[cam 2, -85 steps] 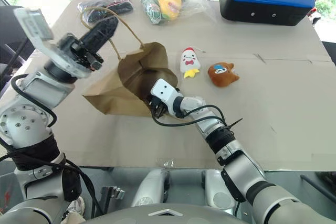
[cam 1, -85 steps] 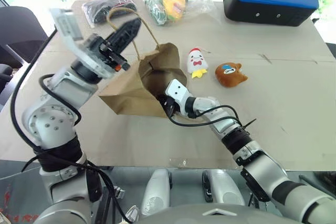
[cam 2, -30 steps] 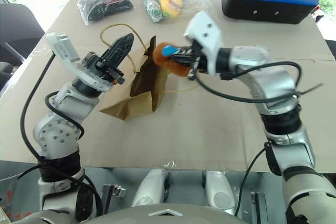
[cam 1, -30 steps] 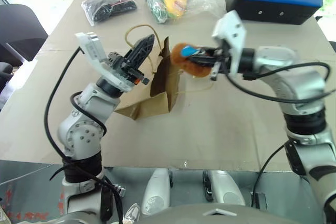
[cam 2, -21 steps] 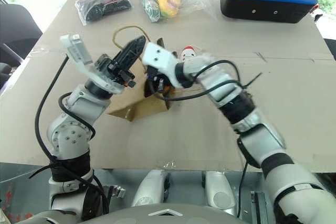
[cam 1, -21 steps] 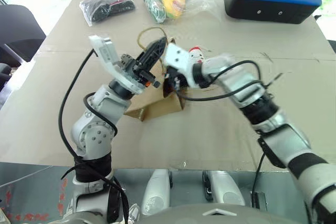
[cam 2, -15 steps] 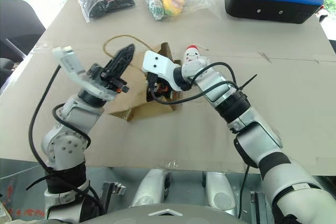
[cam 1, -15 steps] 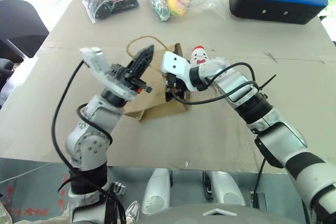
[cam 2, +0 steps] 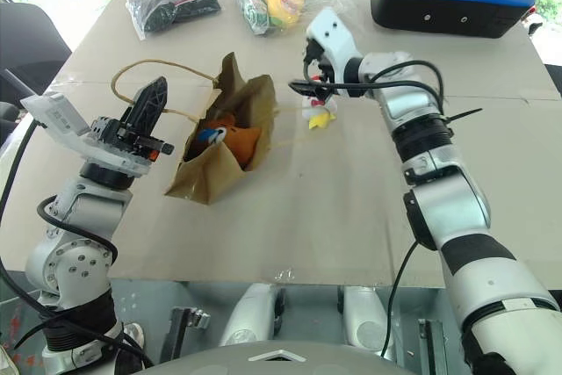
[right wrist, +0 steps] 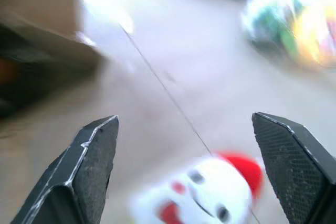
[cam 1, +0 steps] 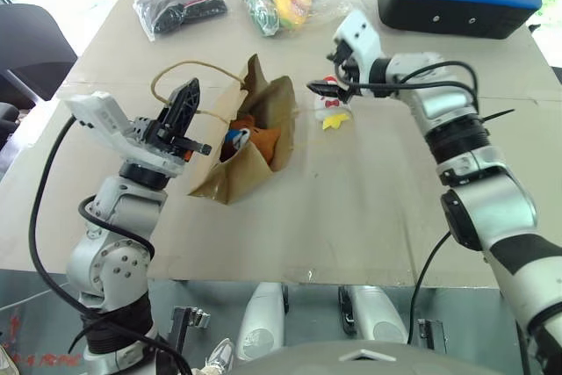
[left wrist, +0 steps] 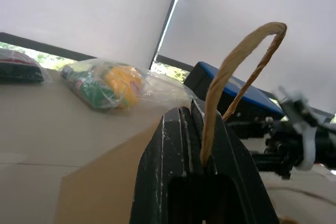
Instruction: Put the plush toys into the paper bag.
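Your left end effector (cam 1: 187,100) clamped on the paper bag (cam 1: 255,142) handle, brown plush (cam 1: 250,132) inside, right end effector (cam 1: 329,76) spread apart over the white chicken plush (cam 1: 333,108).

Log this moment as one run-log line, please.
left claw: shut on bag handle | brown plush: inside paper bag | right claw: open over white chicken | chicken: on table

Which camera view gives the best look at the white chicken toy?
The right wrist view: the chicken toy lies close, face visible. In both eye views it is small, partly hidden by the right gripper.
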